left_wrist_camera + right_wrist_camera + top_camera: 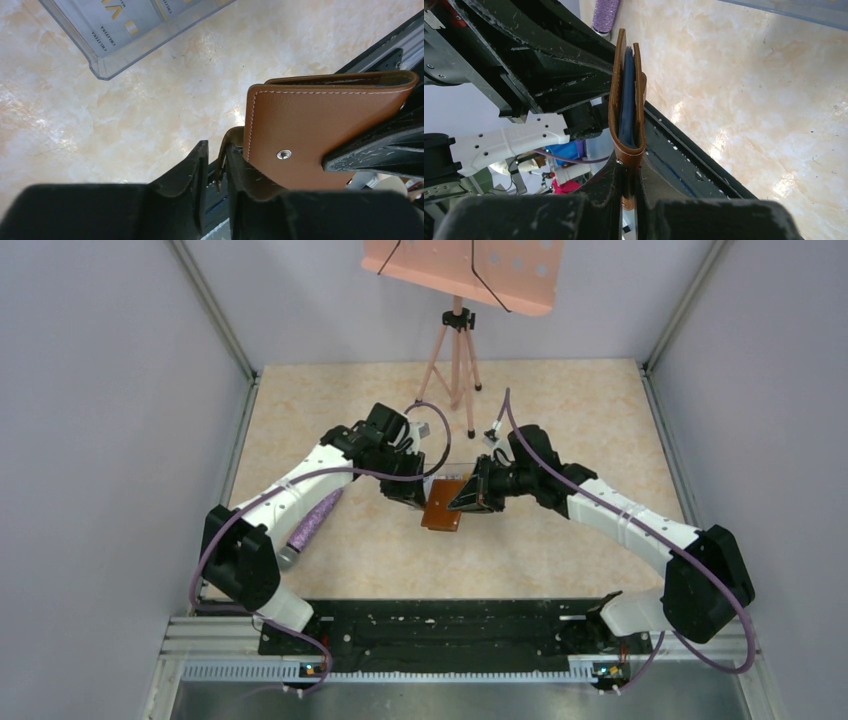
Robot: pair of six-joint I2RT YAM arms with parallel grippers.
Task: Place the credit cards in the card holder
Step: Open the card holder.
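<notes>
The card holder (441, 508), a brown leather wallet, hangs above the table between the two arms. My right gripper (629, 166) is shut on its folded lower edge and holds it upright, with dark blue inner pockets showing between the leaves. In the left wrist view the card holder (320, 125) shows its snap stud. Its thin snap tab (223, 152) curls down between the fingers of my left gripper (216, 148), whose jaws stand slightly apart with a gap beside the tab. Pale blue-grey credit cards (120, 20) lie in a clear plastic box (107, 67) on the table.
A purple cylinder (315, 520) lies on the table under the left arm. A pink tripod (457, 355) with a pink board stands at the back. A black rail (430, 625) runs along the near edge. Grey walls close in both sides.
</notes>
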